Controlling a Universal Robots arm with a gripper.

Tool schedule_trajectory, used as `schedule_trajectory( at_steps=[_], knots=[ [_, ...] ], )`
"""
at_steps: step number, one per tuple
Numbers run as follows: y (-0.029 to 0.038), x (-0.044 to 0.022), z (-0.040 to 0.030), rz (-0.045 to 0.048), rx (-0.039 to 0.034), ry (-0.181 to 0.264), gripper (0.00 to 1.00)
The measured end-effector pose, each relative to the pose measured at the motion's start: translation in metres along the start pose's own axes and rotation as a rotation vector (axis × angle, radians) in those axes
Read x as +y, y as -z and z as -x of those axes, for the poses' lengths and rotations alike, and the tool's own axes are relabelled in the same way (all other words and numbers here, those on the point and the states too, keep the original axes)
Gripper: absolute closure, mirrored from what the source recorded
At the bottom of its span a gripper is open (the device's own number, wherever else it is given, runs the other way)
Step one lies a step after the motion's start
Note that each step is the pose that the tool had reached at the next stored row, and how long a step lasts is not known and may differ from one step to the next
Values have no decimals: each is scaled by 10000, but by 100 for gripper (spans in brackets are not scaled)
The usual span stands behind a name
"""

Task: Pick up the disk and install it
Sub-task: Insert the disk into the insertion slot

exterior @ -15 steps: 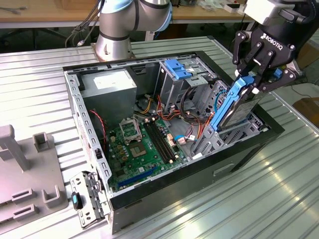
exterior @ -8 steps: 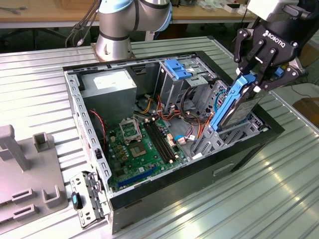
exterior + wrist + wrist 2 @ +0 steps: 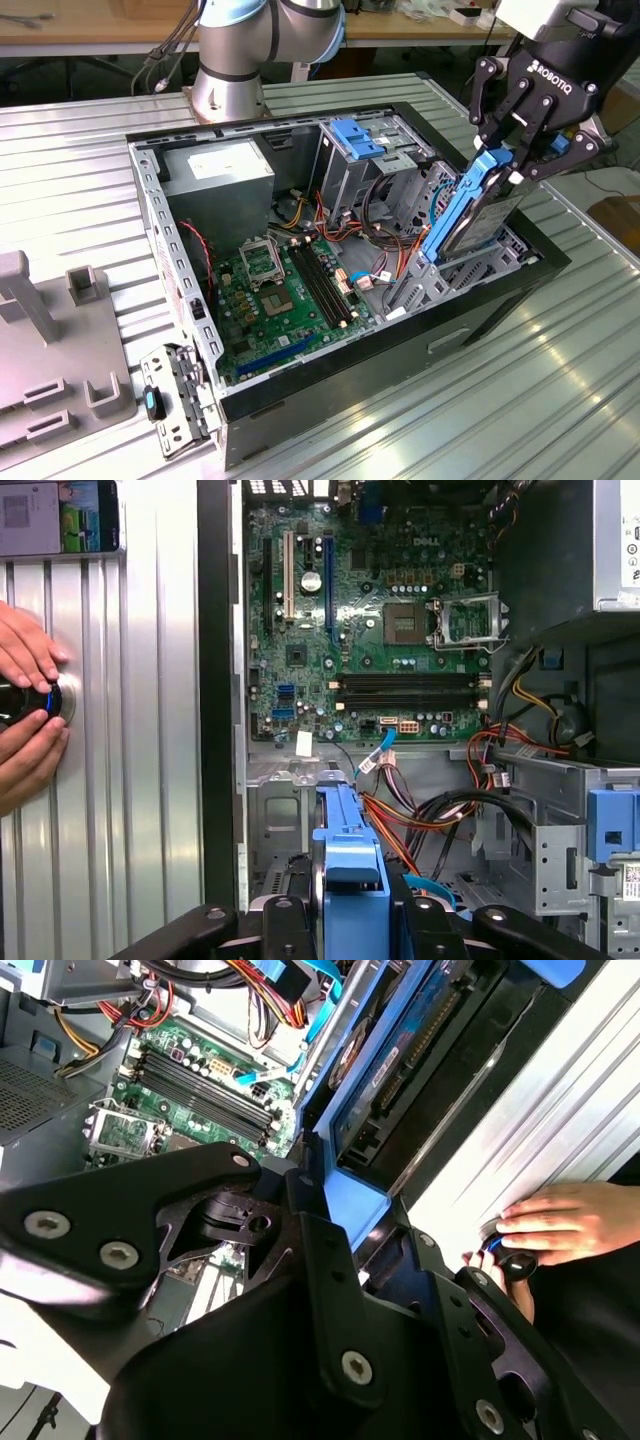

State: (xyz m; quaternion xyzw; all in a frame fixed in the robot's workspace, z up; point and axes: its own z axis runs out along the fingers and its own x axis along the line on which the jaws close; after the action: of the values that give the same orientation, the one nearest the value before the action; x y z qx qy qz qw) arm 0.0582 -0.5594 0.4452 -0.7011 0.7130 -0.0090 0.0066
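Over the drive bay at the exterior view's right end of the case [image 3: 330, 375], your gripper [image 3: 505, 160] pinches the top of the disk [image 3: 487, 218] by its blue rail. The disk stands tilted, its lower end down among the bay's metal walls, near the motherboard [image 3: 280, 290] and apart from the blue bracket [image 3: 355, 138] on the cage behind. You can see the case lying open on the ribbed table [image 3: 520, 420]. In the second wrist view you look along the black fingers [image 3: 310, 1220], pressed onto the blue end of the disk [image 3: 355, 1200], whose grey body runs on into the bay beside the motherboard [image 3: 200, 1080]; a hand [image 3: 550, 1222] rests on a dark knob [image 3: 510, 1260] by the table [image 3: 530, 1120]. In the first wrist view your gripper [image 3: 350, 925] clamps the disk [image 3: 350, 850] edge-on, with the motherboard [image 3: 370, 610] beyond, while a hand [image 3: 25, 650] and another hand [image 3: 30, 765] cup the knob [image 3: 35, 702] on the table [image 3: 150, 730].
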Motion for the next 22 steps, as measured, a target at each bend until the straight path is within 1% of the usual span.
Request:
schedule_trajectory(
  at_steps=[6, 14, 15, 17, 22],
  knots=[
    [-6, 1, 34, 0, 1, -2, 63],
    [-38, -2, 36, 3, 4, -3, 63],
    [-44, -6, 37, 11, 0, 0, 63],
    [-35, -7, 36, 61, -8, 0, 63],
    [24, -8, 36, 168, -3, 0, 63]
  ],
)
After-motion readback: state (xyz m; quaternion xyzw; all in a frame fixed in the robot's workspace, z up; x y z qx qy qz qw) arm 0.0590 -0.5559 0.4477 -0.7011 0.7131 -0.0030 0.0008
